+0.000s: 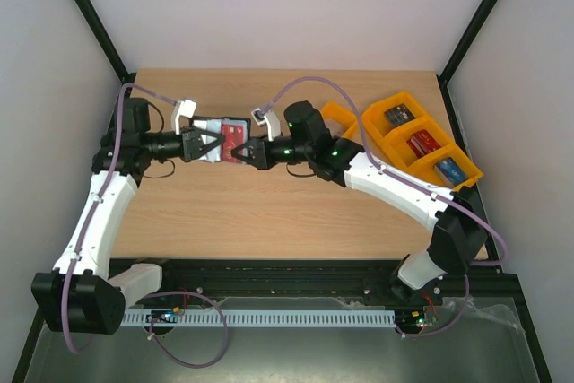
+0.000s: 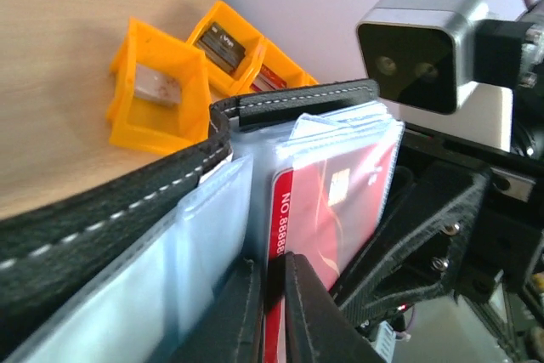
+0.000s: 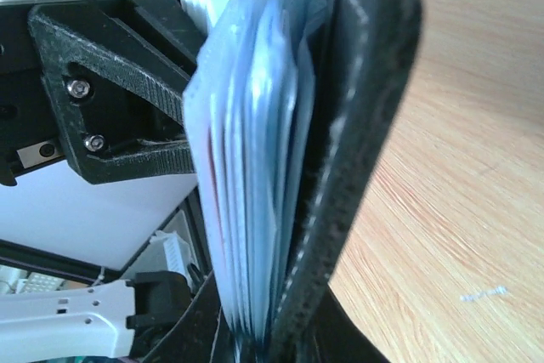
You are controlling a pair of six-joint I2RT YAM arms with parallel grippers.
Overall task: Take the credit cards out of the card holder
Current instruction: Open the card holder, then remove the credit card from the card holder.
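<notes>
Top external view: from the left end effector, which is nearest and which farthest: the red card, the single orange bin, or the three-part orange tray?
1. The red card, in the card holder at the left end effector tips.
2. The single orange bin, further right.
3. The three-part orange tray, farthest right, near the table's edge.

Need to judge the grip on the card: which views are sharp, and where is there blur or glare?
Top external: even light, sharp, but the card holder is small. Left wrist: red card fairly sharp, pale glare across it, the holder's near edge blurred. Right wrist: too close, the holder soft throughout.
</notes>
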